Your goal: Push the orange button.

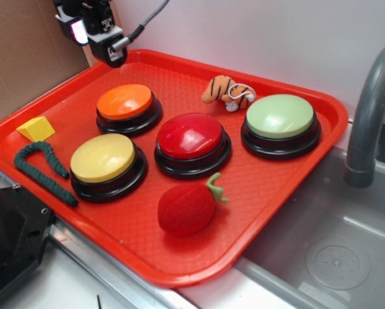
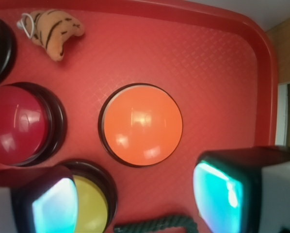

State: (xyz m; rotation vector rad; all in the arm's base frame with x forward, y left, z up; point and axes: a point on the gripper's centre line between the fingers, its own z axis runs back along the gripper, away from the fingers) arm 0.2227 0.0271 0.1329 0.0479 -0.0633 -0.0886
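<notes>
the gripper is hanging high over the far left corner of the red tray, clear of everything and holding nothing; in the wrist view its two pads are sitting well apart, so the jaws are standing open. the orange button is sitting at the tray's back left, just beside the red button and the yellow button, and it is lying near the middle of the wrist view, likely so the arm can come straight down on its dome. the tray is resting on a counter beside a steel sink and a grey tap, with a white wall behind
</notes>
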